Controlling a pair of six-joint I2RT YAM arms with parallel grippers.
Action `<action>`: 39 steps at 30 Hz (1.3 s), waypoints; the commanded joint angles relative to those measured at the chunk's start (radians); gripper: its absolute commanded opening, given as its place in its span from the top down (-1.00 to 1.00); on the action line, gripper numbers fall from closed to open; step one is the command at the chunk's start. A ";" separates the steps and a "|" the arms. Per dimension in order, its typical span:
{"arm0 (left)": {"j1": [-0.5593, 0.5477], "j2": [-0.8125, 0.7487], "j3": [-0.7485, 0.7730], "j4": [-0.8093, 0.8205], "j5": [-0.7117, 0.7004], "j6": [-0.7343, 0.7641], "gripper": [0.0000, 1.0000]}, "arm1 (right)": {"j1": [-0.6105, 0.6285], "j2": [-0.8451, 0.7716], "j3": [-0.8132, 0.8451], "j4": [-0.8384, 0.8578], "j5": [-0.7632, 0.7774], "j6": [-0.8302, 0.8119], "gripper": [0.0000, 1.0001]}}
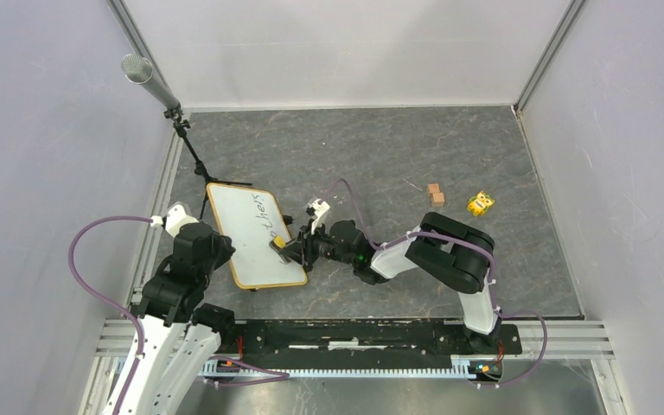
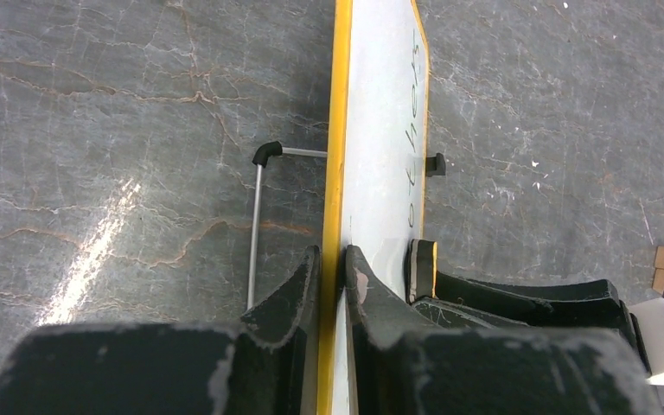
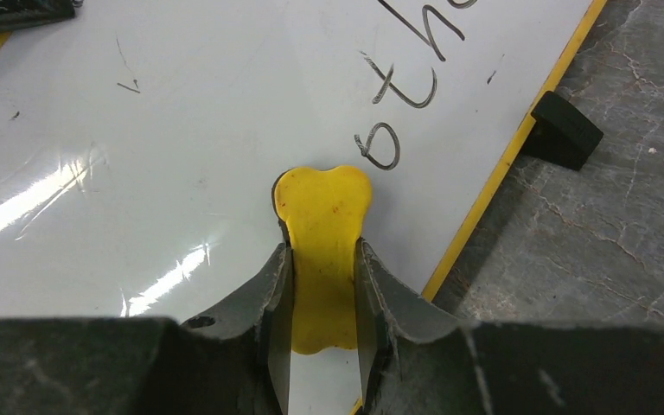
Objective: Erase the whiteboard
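The whiteboard (image 1: 251, 233) with a yellow frame lies tilted at the table's left. Black handwriting (image 3: 406, 86) reading "others" runs along its right side; the rest is white. My left gripper (image 2: 333, 268) is shut on the board's yellow left edge (image 2: 335, 173); it shows at the board's left in the top view (image 1: 214, 251). My right gripper (image 3: 324, 259) is shut on a yellow eraser (image 3: 324, 225) with a dark underside, pressed on the board just below the letter "o". In the top view the eraser (image 1: 278, 245) sits near the board's right edge.
A microphone on a black stand (image 1: 186, 138) rises behind the board. Two small wooden blocks (image 1: 435, 194) and a yellow toy (image 1: 480, 203) lie at the right back. A black board foot (image 3: 565, 130) rests on the grey stone table. White walls enclose the table.
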 commanded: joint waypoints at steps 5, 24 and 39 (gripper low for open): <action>-0.012 0.005 -0.006 0.033 0.091 -0.035 0.95 | 0.093 -0.013 0.049 -0.192 -0.012 -0.050 0.74; -0.012 0.020 -0.006 0.030 0.080 -0.039 0.96 | 0.051 -0.055 -0.107 -0.121 0.080 -0.032 0.73; -0.012 0.021 -0.006 0.031 0.084 -0.039 0.95 | 0.150 -0.079 0.127 -0.231 0.096 -0.141 0.71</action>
